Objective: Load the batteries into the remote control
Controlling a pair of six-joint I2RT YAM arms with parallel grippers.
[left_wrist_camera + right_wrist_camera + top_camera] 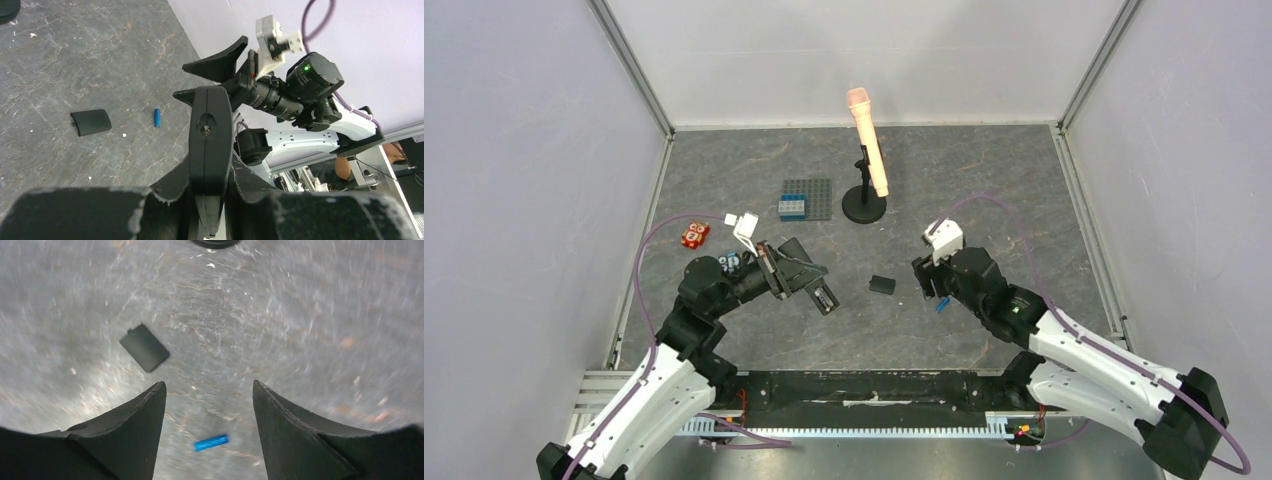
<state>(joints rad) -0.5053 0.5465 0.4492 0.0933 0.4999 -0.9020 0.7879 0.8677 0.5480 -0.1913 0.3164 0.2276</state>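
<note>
The battery [211,442] lies under the open right pincer [208,385], its length pointing from finger to finger. The left pincer [799,272] grips the remote [210,125].

Place: a robotics lab test cell.
Enclosure: plain white panels [524,150] stood on three sides, held in aluminium posts [629,65].
Work surface: the table [984,170] had a grey, stone-patterned top.
Machinery: two white-and-black robot arms [654,390] were bolted to a metal rail [864,385].
Wiring: purple cables [984,198] ran to small white wrist cameras [746,228].
</note>
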